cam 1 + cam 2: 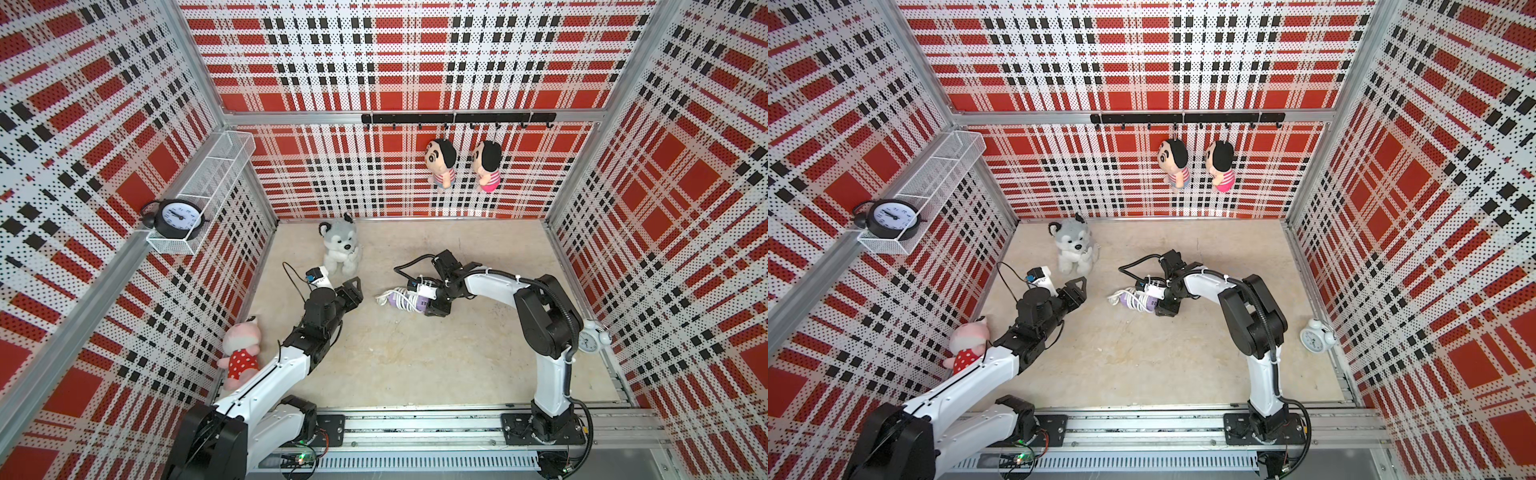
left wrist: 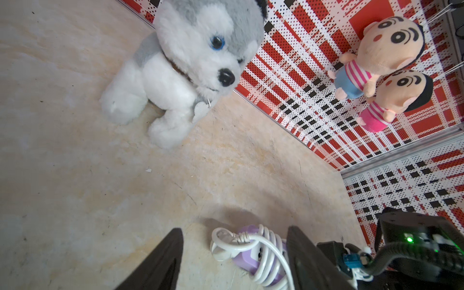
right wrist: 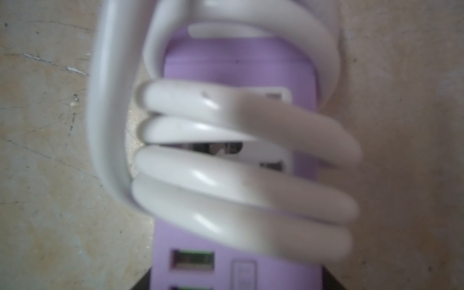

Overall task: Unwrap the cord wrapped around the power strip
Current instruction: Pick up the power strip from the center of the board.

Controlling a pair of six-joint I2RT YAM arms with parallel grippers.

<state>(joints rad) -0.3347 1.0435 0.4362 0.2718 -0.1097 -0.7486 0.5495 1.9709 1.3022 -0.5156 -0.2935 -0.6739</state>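
Red, black and white checked walls (image 1: pixel 415 62) are seen on three sides of a beige worktop (image 1: pixel 415 365) in both top views. Near its middle, well apart from every wall, the power strip (image 1: pixel 422 302) is laid flat with the cord (image 1: pixel 401 300) wound around it. The end nearest the right arm is pinched by the right tool (image 1: pixel 435 306). The left tool (image 1: pixel 353 291) is held spread and empty near a toy dog (image 1: pixel 340 245), apart from the power strip. Bare worktop is left between them and towards the front rail (image 1: pixel 415 428). Numerals on a black clock (image 1: pixel 178 216) are too small to be read.

From the left wrist, the left tool (image 2: pixel 234 229) is shown spread. The power strip (image 2: pixel 244 261), cord (image 2: pixel 266 248) and plug (image 2: pixel 226 241) lie beyond its tips, untouched.

From the right wrist, several turns of cord (image 3: pixel 226 195) are seen across the power strip (image 3: pixel 236 62). Dark fingers (image 3: pixel 144 282) are pressed against both sides of the end with the USB ports (image 3: pixel 192 259). A framed mark (image 3: pixel 243 275) beside them is too blurred to be read.
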